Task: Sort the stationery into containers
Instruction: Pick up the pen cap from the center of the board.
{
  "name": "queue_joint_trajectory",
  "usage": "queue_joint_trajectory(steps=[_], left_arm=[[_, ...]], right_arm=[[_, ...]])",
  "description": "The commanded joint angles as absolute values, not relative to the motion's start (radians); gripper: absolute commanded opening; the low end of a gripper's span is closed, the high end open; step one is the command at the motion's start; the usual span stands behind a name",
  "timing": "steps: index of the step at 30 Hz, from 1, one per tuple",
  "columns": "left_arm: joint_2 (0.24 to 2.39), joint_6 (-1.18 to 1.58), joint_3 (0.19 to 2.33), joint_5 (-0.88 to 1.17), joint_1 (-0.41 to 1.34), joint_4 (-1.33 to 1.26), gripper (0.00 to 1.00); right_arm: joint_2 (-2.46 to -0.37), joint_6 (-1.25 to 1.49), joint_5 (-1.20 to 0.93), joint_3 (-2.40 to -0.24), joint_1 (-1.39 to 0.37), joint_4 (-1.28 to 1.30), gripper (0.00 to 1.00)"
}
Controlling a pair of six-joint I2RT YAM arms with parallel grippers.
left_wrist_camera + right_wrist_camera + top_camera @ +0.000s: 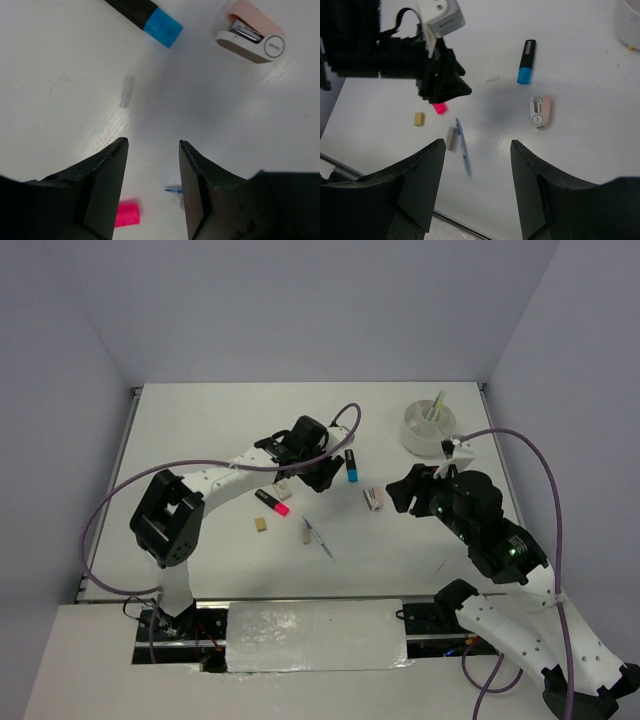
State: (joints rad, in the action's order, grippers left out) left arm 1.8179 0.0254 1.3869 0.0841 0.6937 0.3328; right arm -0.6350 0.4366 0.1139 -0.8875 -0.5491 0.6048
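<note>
By the look of things the sorting was barely begun. The round white divided bowl (418,440) near the far right corner of the worktop held a thin yellow stick (437,405) and a paler one, leaning in it; whether anything smaller lay inside could not be told. The rest lay loose around the middle of the plain white worktop (200,430): a blue-and-black highlighter (352,469), a pink-and-black highlighter (272,503), a small tan eraser (261,524), a pale eraser (305,531) just beside a thin blue pen (319,539), and a small pink-and-white stapler (374,499). A tiny clear piece (127,91), perhaps a cap, lay near the blue highlighter. The left gripper (152,185) hung above the bare surface between the two highlighters, its fingers apart with nothing between them. The right gripper (477,185) hung just right of the stapler, its fingers likewise apart and empty. The surface was matte and uncluttered, enclosed by pale lilac-grey walls (300,310).
</note>
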Motion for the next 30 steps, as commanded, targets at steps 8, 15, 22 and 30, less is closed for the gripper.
queue_joint_trajectory(steps=[8, 15, 22, 30], left_arm=[[2.026, -0.161, 1.572, 0.193, 0.643, 0.374, 0.53], [2.101, -0.173, 1.632, 0.242, 0.632, 0.393, 0.55], [2.154, -0.158, 1.644, 0.201, 0.618, 0.364, 0.55], [2.189, -0.149, 1.663, 0.221, 0.611, 0.336, 0.54]], right_arm=[[-0.624, 0.411, 0.023, -0.819, -0.545, 0.569, 0.63], [-0.615, 0.394, 0.012, -0.834, -0.543, 0.563, 0.63], [-0.612, 0.374, 0.006, -0.842, -0.545, 0.557, 0.63], [-0.62, 0.353, 0.005, -0.842, -0.543, 0.557, 0.63]])
